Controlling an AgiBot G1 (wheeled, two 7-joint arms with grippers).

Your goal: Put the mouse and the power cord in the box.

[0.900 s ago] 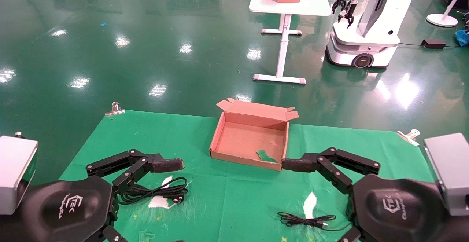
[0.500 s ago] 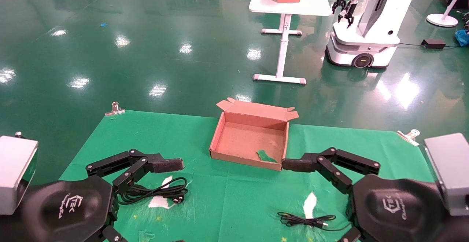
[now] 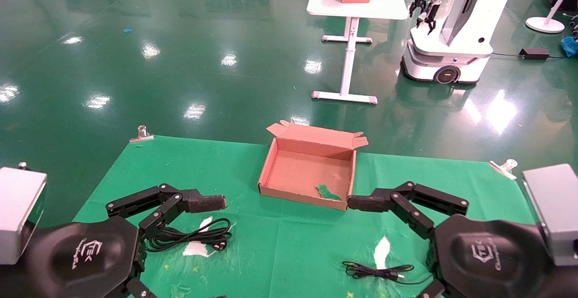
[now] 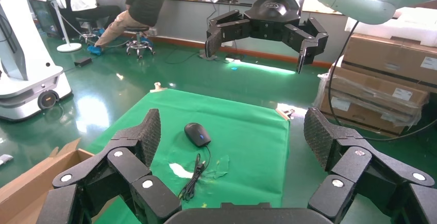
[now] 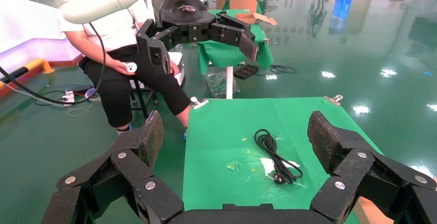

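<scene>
Nothing moved | box (image 3: 308, 171) holds a green scrap, open | both grippers idle

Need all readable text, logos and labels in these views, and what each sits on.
"TEK", inside a bracket-shaped mark: left pincer housing, head view; the script beneath is too small to read.
"TEK", same mark: right pincer housing; the script is unreadable.
On the stacked cartons, white labels: too small to read.
Nothing readable on the box, mouse or power cord.
</scene>
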